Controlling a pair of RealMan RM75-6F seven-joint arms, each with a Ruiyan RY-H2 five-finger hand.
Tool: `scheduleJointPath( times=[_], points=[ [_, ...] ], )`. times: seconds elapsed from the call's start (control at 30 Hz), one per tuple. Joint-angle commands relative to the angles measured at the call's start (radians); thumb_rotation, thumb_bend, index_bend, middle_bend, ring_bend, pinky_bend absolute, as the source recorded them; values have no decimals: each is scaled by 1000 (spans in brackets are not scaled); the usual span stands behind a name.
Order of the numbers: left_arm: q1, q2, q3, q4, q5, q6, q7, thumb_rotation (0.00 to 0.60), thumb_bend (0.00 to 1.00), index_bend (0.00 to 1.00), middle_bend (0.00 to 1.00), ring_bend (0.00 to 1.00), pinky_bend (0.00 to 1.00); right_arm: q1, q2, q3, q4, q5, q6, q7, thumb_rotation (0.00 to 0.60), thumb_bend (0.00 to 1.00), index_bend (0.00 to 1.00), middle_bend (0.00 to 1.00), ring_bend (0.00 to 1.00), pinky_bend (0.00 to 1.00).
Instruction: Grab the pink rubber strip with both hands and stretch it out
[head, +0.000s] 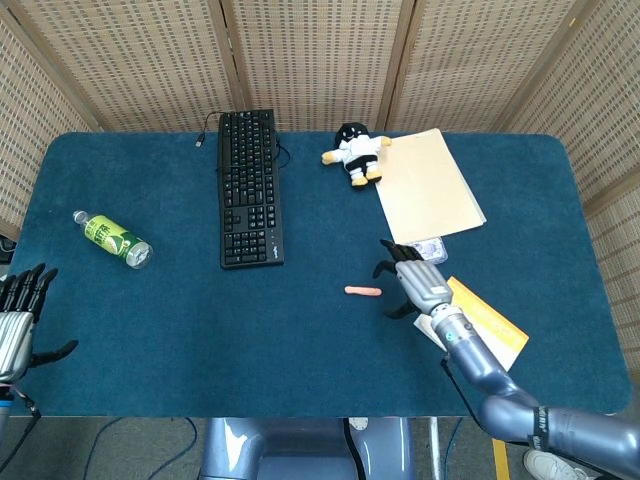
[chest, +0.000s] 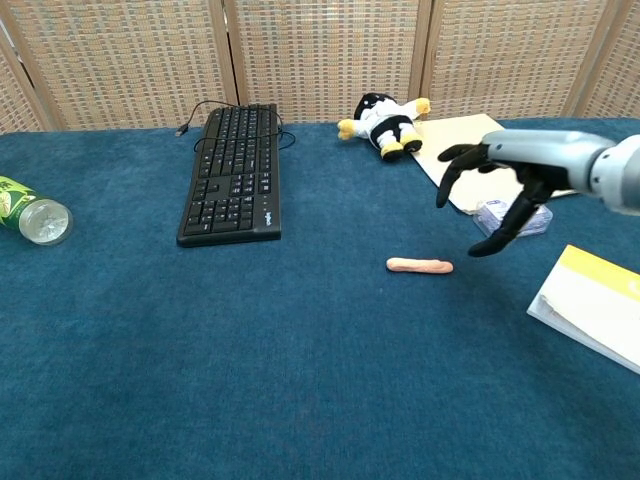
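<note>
The pink rubber strip lies flat on the blue table, a short roll near the middle. My right hand hovers just to its right and above it, fingers spread and holding nothing. My left hand stays at the table's front left corner, far from the strip, with its fingers apart and nothing in them. The chest view does not show the left hand.
A black keyboard lies at the back left and a green bottle on its side at the far left. A plush toy, a manila folder, a small clear box and a yellow-edged booklet crowd the right side.
</note>
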Motion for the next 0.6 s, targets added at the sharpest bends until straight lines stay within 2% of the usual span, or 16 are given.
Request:
scheduleJointPath(
  times=[0.03,0.3,0.6],
  points=[
    [-1,1,-1,1,-2,-2,-3,600,0,0,0,0,0,70,-112,-9,57,117,71,-123,600,352,406,0,0,0],
    [-5,6,-5,6,-10,-12,-18,600,0,0,0,0,0,137,-225,-14,162,239,111,-226,600,381,406,0,0,0],
    [-11,7,-10,14,-26,-28,-31,600,0,0,0,0,0,157,-284,-28,236,266,115,-254,600,390,443,0,0,0]
  ],
)
